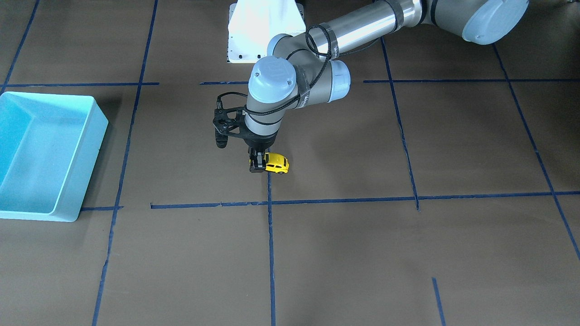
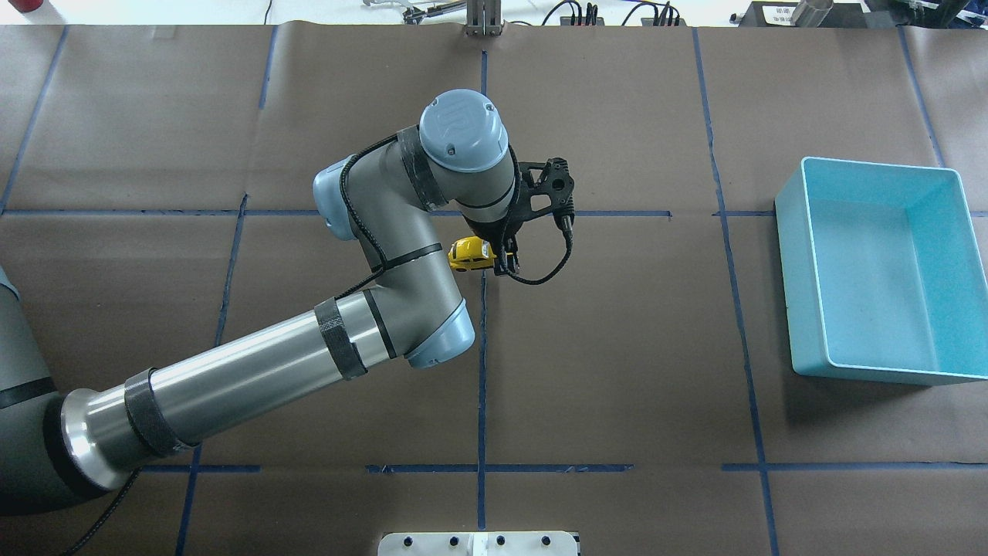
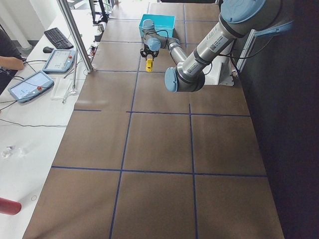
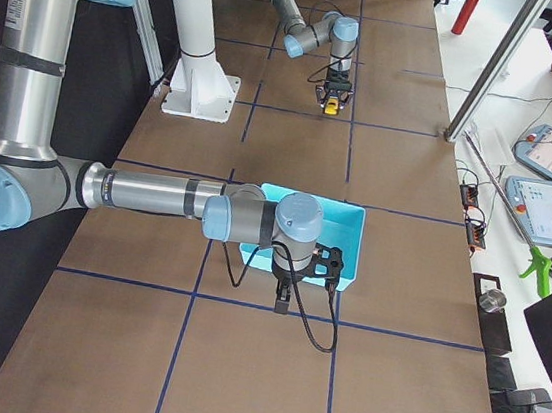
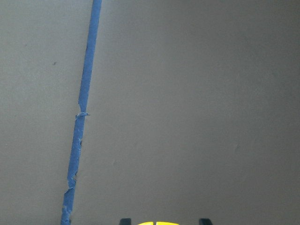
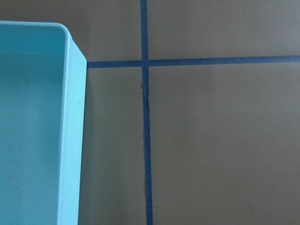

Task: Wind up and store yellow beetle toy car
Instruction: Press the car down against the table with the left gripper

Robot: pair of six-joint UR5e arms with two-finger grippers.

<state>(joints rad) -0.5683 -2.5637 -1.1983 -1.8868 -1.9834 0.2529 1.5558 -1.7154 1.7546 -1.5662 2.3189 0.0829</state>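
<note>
Left fingers (image 1: 259, 157) clamp the car (image 1: 278, 164) by one end, mid-tabletop; right fingers (image 4: 282, 298): empty, but open or closed we cannot tell. We judge the car light, rigid, slippery; grip its flanks.

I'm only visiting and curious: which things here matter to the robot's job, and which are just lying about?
In the job: yellow beetle toy car, held by the left gripper; empty turquoise bin.
Just lying about: keyboard, two touchscreen pendants and a red object, all on the white side bench.
</note>
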